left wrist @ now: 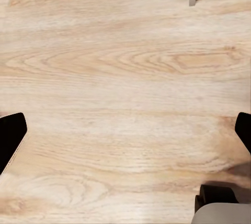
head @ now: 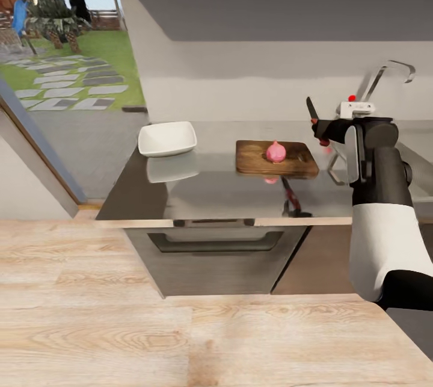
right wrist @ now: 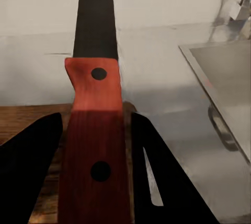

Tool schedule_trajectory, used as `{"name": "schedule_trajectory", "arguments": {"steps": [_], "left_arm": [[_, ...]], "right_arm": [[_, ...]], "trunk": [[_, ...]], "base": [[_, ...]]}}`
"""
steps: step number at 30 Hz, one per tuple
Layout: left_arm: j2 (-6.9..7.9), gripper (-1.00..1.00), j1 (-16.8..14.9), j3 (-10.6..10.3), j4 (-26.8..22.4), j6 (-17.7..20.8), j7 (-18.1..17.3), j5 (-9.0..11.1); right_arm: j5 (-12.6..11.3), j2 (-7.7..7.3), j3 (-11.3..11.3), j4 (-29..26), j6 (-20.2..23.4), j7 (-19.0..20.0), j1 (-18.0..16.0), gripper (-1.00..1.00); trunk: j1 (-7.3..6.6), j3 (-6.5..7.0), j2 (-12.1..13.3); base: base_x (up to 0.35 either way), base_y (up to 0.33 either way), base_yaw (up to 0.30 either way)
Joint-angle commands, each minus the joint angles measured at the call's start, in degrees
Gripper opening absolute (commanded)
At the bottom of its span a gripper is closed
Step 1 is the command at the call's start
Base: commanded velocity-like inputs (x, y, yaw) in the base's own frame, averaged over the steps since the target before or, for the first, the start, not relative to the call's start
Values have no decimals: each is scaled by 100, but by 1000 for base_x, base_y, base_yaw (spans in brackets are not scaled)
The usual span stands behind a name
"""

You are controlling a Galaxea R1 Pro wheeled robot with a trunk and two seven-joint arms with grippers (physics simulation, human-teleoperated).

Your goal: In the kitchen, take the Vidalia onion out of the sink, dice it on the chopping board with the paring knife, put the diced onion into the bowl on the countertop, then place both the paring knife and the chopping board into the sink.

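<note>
Your right gripper (right wrist: 94, 145) clamps red-handled dark-bladed paring knife (right wrist: 94, 130), blade up; small pinkish-red Vidalia onion (head: 276, 151) waits on brown wooden chopping board (head: 249, 158) beyond jaws, uncut. Left gripper (left wrist: 125, 130) jaws spread, holding nothing.

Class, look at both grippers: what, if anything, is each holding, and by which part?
The right gripper holds the paring knife by its red handle, blade pointing away from the gripper. The left gripper is open and holds nothing.

Pinkish-red onion (head: 276, 151) on a brown wooden board (head: 252, 158); white bowl (head: 167, 138) at 9 o'clock; red-handled, dark-bladed knife (right wrist: 94, 130); grey countertop (head: 198, 188).
</note>
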Motion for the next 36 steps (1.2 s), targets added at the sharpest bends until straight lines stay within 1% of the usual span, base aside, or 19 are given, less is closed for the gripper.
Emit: {"name": "schedule_trajectory", "arguments": {"steps": [1, 6, 8, 10, 13, 14, 16, 18, 21, 23, 24, 25, 26, 29, 30, 32, 33, 34, 36], "left_arm": [[0, 100, -3, -21, 3, -13, 5, 23], [0, 100, -3, -21, 4, -13, 5, 23], [0, 100, -3, -21, 3, -13, 5, 23], [0, 100, -3, -21, 2, -13, 5, 23], [0, 100, -3, -21, 2, -13, 5, 23], [0, 100, -3, -21, 3, -13, 5, 23], [0, 100, -3, -21, 3, -13, 5, 23], [0, 100, -3, -21, 3, -13, 5, 23], [0, 100, -3, -21, 4, -13, 5, 23], [0, 100, -3, -21, 4, -13, 5, 23], [0, 100, -3, -21, 4, -13, 5, 23], [0, 100, -3, -21, 4, -13, 5, 23], [0, 100, -3, -21, 4, -13, 5, 23], [0, 100, -3, -21, 4, -13, 5, 23], [0, 100, -3, -21, 4, -13, 5, 23], [0, 100, -3, -21, 4, -13, 5, 23], [0, 100, -3, -21, 4, -13, 5, 23], [0, 100, -3, -21, 4, -13, 5, 23], [0, 100, -3, -21, 4, -13, 5, 23]], "right_arm": [[54, 1, 0, -5, 27, 32, -5, -100], [66, 1, 1, -9, 27, 28, -5, -100], [122, 1, 3, -12, 27, 16, -7, -100], [420, 4, 137, -13, 23, 6, -10, -100], [1082, 13, 600, -14, 4, 0, -6, -100], [1189, 16, 672, -16, 2, -3, -7, -100], [1520, 29, 867, -20, -4, -15, -7, -100], [1677, 38, 952, -22, -6, -92, -8, -100], [1763, 75, 1046, -22, -4, -520, -10, -100], [1774, 84, 1145, -23, -6, -766, -10, -100], [1778, 86, 1251, -23, -7, -921, -8, -100], [1781, 87, 1378, -23, -7, -1068, -9, -100], [1785, 88, 1649, -23, -6, -1353, -11, -100], [1787, 97, 1981, -23, 5, -1867, -12, -100], [1787, 109, 2155, -23, 15, -2176, -11, -100], [1789, 127, 2460, -21, 29, -2605, -11, -100], [1788, 141, 2651, -20, 37, -2819, -9, -100], [1788, 148, 2754, -19, 40, -2923, -8, -100], [1781, 165, 3192, -14, 62, -3320, -10, -100]], "trunk": [[0, -5, -3], [0, -5, -3], [0, -5, -3], [0, -5, -3], [0, -5, -3], [0, -5, -3], [0, -5, -3], [0, -5, -3], [0, -5, -3], [0, -5, -3], [0, -5, -3], [0, -5, -3], [0, -5, -3], [0, -5, -3], [0, -5, -3], [0, -5, -3], [0, -5, -3], [0, -5, -3], [0, -5, -3]], "base": [[0, 300, 0], [0, 131, 0], [0, 24, 0], [0, 8, 0], [0, 3, 0], [0, 1, 0], [0, 0, 0], [0, 0, 0], [0, 0, 0], [0, 0, 0], [0, 0, 0], [0, 0, 0], [-17, 0, 0], [-143, 0, 0], [-268, 0, 0], [-251, 0, 0], [-159, 0, 0], [-127, 0, 0], [-67, 0, 0]]}}
